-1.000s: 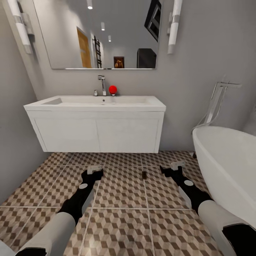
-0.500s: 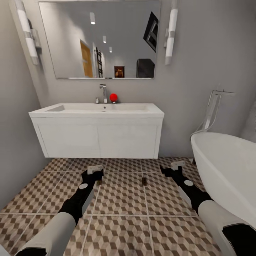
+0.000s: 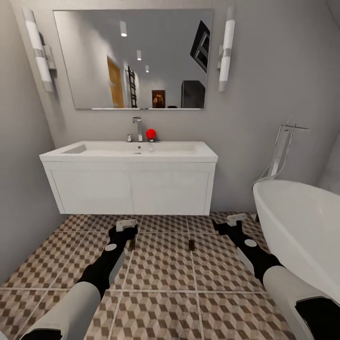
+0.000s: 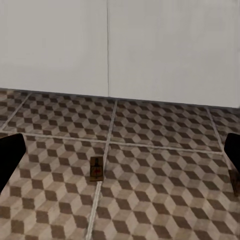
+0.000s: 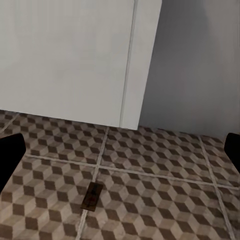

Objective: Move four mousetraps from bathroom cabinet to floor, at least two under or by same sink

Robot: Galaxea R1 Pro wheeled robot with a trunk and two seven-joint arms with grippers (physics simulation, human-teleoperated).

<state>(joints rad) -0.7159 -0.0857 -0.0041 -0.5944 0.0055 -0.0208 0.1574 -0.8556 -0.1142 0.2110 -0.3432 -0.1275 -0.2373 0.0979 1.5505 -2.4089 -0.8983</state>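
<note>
**Both grippers open and empty above the tiles, two mousetraps lying before the sink**

The left gripper (image 3: 126, 225) hangs low over the bathroom floor (image 3: 160, 274), its fingers spread with nothing between them; in the left wrist view the two dark fingertips (image 4: 10, 157) stand at opposite edges with bare tile between. The right gripper (image 3: 232, 221) is held the same way, fingers parted and empty, close to the rim of the white bathtub (image 3: 302, 231).

Just beside the left gripper's tip, a small dark-brown mousetrap (image 3: 132, 244) lies flat on the tiles; the left wrist view shows it on a grout line (image 4: 96, 168). A second mousetrap (image 3: 191, 244) lies between the two grippers, near the middle of the floor, and appears in the right wrist view (image 5: 92, 195) in front of the vanity's corner.

Both traps lie on the patterned tiles in front of the bathroom sink (image 3: 130, 153), near its white two-door vanity but not under it. On the basin edge a chrome faucet (image 3: 137, 128) stands next to a red ball (image 3: 150, 134). A wide mirror (image 3: 132, 59) hangs above, flanked by wall lamps (image 3: 226, 47).
</note>
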